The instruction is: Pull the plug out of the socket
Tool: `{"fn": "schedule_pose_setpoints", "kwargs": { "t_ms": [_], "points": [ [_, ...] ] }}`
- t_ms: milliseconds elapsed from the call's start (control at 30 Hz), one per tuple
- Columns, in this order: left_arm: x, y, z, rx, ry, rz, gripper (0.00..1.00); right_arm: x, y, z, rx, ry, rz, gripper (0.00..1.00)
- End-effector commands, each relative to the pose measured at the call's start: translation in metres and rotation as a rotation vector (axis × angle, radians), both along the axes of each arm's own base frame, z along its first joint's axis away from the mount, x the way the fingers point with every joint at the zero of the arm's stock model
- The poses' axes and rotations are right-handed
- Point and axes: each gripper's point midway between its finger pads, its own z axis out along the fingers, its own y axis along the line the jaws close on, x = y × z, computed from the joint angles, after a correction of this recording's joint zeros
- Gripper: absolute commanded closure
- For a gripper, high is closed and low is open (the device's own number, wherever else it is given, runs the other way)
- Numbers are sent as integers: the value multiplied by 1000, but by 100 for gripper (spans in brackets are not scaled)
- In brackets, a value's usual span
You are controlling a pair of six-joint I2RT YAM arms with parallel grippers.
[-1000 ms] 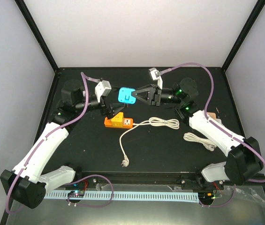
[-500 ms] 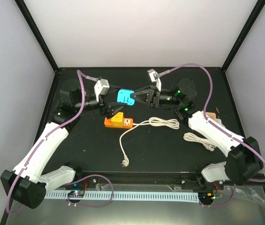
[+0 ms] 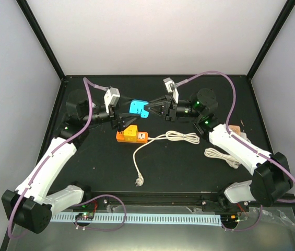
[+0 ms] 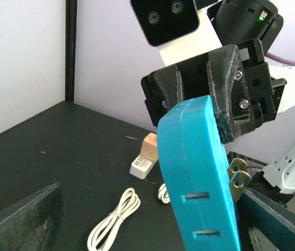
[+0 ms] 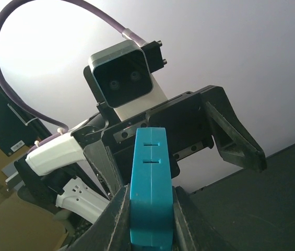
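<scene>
My right gripper (image 5: 148,209) is shut on a blue adapter block (image 5: 148,178) and holds it in the air over the back of the table. The block (image 4: 199,178) has two slots in its narrow face, and brass plug prongs (image 4: 237,175) stick out of one side. My left gripper (image 4: 150,193) faces it, open, with a finger standing off on each side. In the top view the blue block (image 3: 137,107) hangs between the left gripper (image 3: 124,116) and the right gripper (image 3: 150,109). Below them, an orange socket block (image 3: 131,136) lies on the table with a white cord (image 3: 163,140) running from it.
The white cord ends in a loose plug (image 3: 138,181) near the front. A coiled white cable (image 3: 222,157) lies at the right, with a peach cube and a white charger (image 4: 146,157) beyond it. Black frame posts and light walls close in the table.
The right gripper and the blue block have shifted slightly left. The left gripper's fingers have narrowed a little around the block while staying apart from it.
</scene>
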Motion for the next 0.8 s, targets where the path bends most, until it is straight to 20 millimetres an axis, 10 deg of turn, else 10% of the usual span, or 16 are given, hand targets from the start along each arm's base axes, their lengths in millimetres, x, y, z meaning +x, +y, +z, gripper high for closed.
{"fn": "schedule_pose_setpoints", "kwargs": {
  "t_ms": [0, 767],
  "points": [
    [24, 15, 6, -37, 8, 124, 11, -40, 0, 13, 25, -104, 141, 99],
    [52, 38, 4, -4, 44, 277, 20, -49, 11, -6, -45, -139, 186, 99]
  ]
}}
